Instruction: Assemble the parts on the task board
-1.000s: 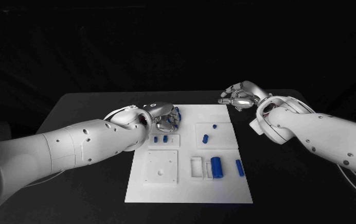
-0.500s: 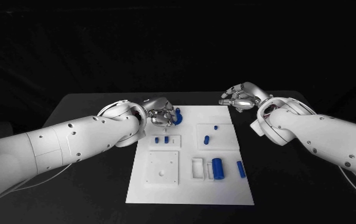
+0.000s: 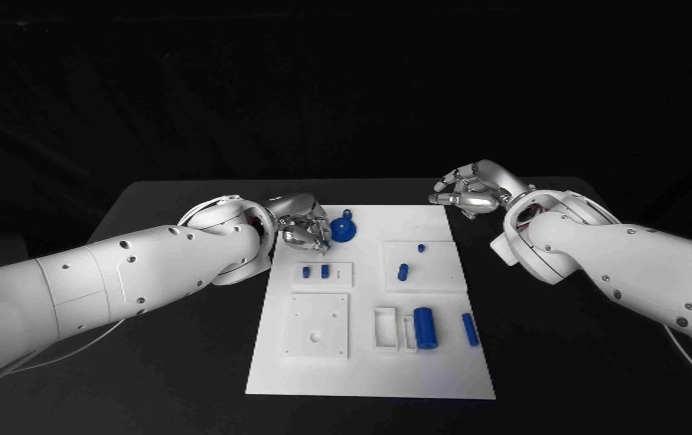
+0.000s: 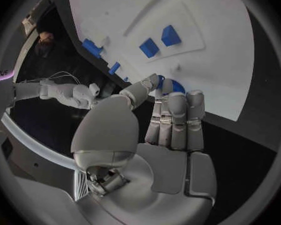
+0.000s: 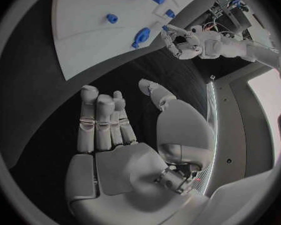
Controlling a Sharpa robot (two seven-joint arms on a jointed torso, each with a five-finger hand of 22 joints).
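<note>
The white task board (image 3: pixel 440 375) lies in the middle of the black table. My left hand (image 3: pixel 300 231) is over the board's far left corner beside a round blue part (image 3: pixel 343 227) lying on the board. In the left wrist view that blue part (image 4: pixel 175 87) lies beyond the fingertips. My right hand (image 3: pixel 469 190) hovers off the board's far right corner, holding nothing; in the right wrist view its fingers (image 5: pixel 103 120) stand straight with the thumb apart. On the board are also two small blue blocks (image 3: pixel 315 272), two blue pegs (image 3: pixel 404 271), a blue cylinder (image 3: pixel 423 327) and a blue bar (image 3: pixel 467 328).
A square recessed plate (image 3: pixel 315 325) sits at the board's near left, and a small white frame (image 3: pixel 382 326) stands next to the cylinder. Black table (image 3: pixel 577 355) surrounds the board on all sides.
My left hand has drawn back slightly to the left and turned the blue part, which now shows as a round shape on the board beside its fingertips. The right hand has stayed put.
</note>
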